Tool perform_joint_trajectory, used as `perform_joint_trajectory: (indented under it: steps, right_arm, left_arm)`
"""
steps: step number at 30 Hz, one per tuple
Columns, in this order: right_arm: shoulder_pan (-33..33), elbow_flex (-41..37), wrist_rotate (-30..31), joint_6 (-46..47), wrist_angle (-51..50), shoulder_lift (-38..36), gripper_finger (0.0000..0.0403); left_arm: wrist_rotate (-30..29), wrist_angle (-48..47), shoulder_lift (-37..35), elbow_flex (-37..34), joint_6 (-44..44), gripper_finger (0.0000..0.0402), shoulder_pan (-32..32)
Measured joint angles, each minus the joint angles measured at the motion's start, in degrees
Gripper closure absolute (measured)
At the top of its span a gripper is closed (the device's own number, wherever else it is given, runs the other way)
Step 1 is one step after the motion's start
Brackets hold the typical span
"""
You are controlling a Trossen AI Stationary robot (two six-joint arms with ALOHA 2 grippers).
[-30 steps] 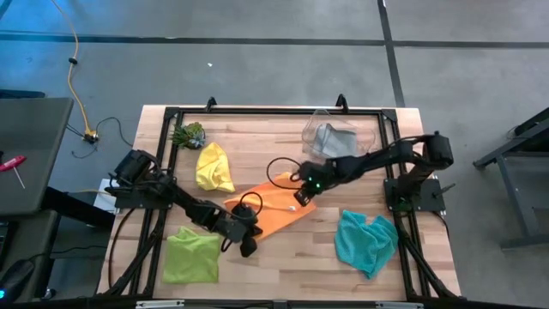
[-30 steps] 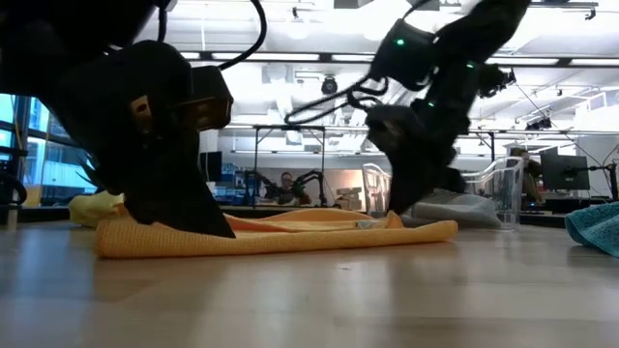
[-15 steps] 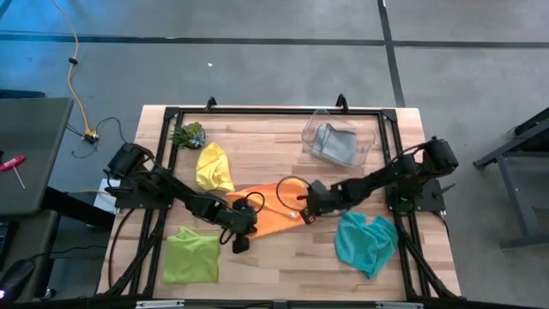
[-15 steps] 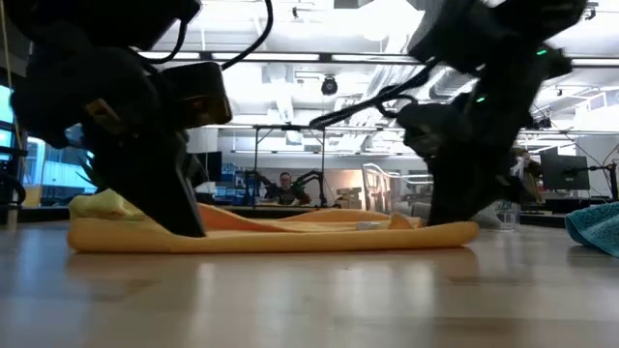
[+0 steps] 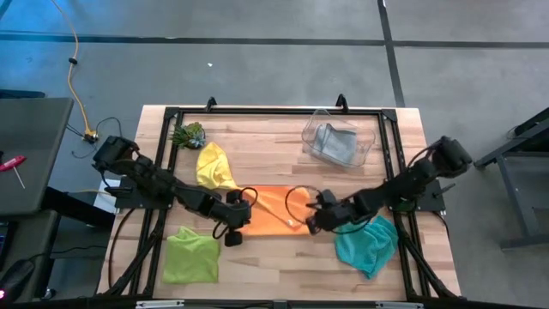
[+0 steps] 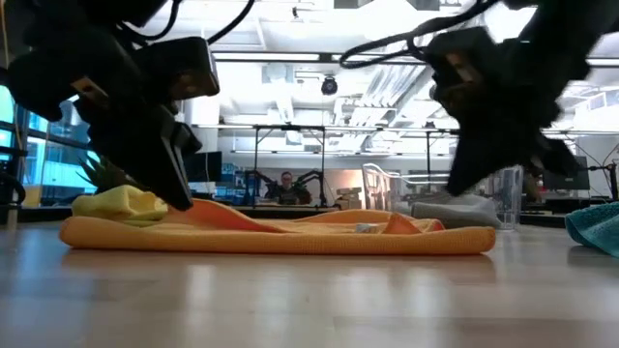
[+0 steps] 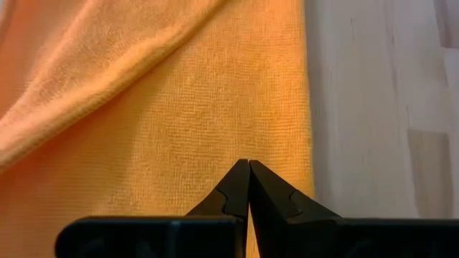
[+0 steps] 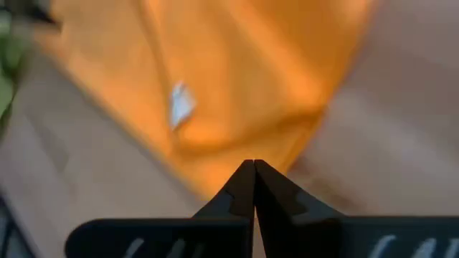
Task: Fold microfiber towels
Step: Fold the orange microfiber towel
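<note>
In the high view the orange towel (image 5: 273, 210) lies at the centre of the wooden table (image 5: 283, 266), its left and right ends covered by the 2 arms. The left gripper (image 5: 232, 230) sits at the towel's lower left corner and the right gripper (image 5: 310, 221) at its lower right edge; from above neither pair of fingertips can be made out. The yellow towel (image 5: 213, 167) lies upper left of the orange one, the lime green towel (image 5: 190, 255) at lower left, the teal towel (image 5: 367, 243) at lower right with its upper edge under the right arm, and the grey towel (image 5: 334, 144) inside a clear bin (image 5: 371, 137) at upper right. A small plant (image 5: 189, 134) stands at upper left. In the low view the orange towel (image 6: 280, 234) stretches flat across the middle, both grippers are cut off by the frame's top, the yellow towel (image 6: 121, 203) peeks out at left and the teal towel (image 6: 595, 227) is cropped at the right edge. In the left wrist view the fingers (image 7: 231, 195) are pressed together, clenched with nothing between them, over the orange towel (image 7: 158, 115). In the right wrist view the fingers (image 8: 240, 190) are likewise closed tight and empty above the blurred orange towel (image 8: 244, 64), on which a pale tag (image 8: 181, 102) shows.
</note>
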Motion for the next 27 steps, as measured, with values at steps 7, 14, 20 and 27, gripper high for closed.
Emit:
perform_joint_trajectory:
  steps: [7, 14, 20, 27]
  right_arm:
    - [-10.57, -0.35, 1.55, -9.16, -2.06, -2.26, 0.0403]
    - [-19.12, -0.43, -5.95, -18.41, 2.05, 1.53, 0.0403]
    - [-19.79, -0.42, -10.34, -20.35, 4.19, 4.99, 0.0403]
    - [-19.88, -0.30, -10.80, -20.80, 5.72, 8.10, 0.0403]
  left_arm:
    - [-1.74, 5.01, 1.89, 0.02, -3.81, 0.0402, -1.16]
    - [-2.05, 7.52, 3.60, 0.05, -6.40, 0.0402, -2.48]
    - [-2.58, 7.62, 5.02, 0.02, -8.67, 0.0401, -2.47]
    - [-3.41, 7.86, 5.51, 0.04, -9.39, 0.0401, -2.41]
